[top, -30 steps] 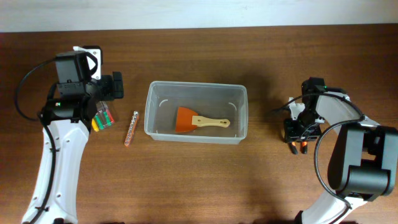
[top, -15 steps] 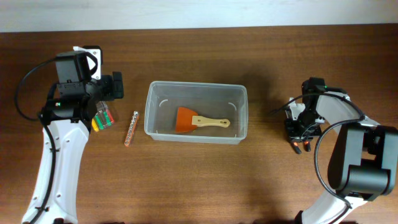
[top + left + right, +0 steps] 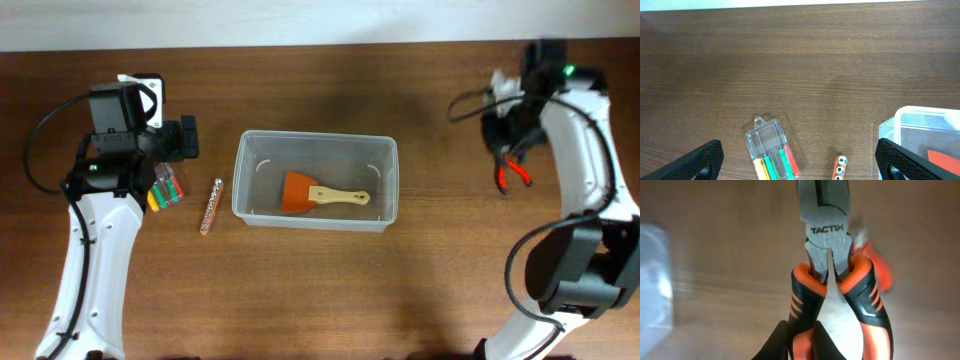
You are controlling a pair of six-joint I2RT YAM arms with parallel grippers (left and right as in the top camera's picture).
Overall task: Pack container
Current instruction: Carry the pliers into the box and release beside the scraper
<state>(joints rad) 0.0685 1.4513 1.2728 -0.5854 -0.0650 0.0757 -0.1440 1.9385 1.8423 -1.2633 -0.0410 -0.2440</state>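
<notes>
The container (image 3: 240, 180), a clear plastic tub, stands mid-table with an orange scraper with a wooden handle (image 3: 320, 193) inside. My right gripper (image 3: 506, 140) is at the far right, raised off the table, shut on pliers with orange-and-black handles (image 3: 513, 173). In the right wrist view the fingers (image 3: 802, 342) clamp one handle of the pliers (image 3: 830, 255), whose steel jaws point away. My left gripper (image 3: 800, 167) is wide open and empty above a small clear case of coloured screwdrivers (image 3: 772, 150).
An orange bit holder (image 3: 210, 206) lies between the screwdriver case (image 3: 166, 187) and the container's left wall; it also shows in the left wrist view (image 3: 840, 167). The container's corner (image 3: 920, 125) shows at that view's right edge.
My right gripper has lifted the pliers off the table at the right and carried them up toward the far edge. The left arm has not moved.
</notes>
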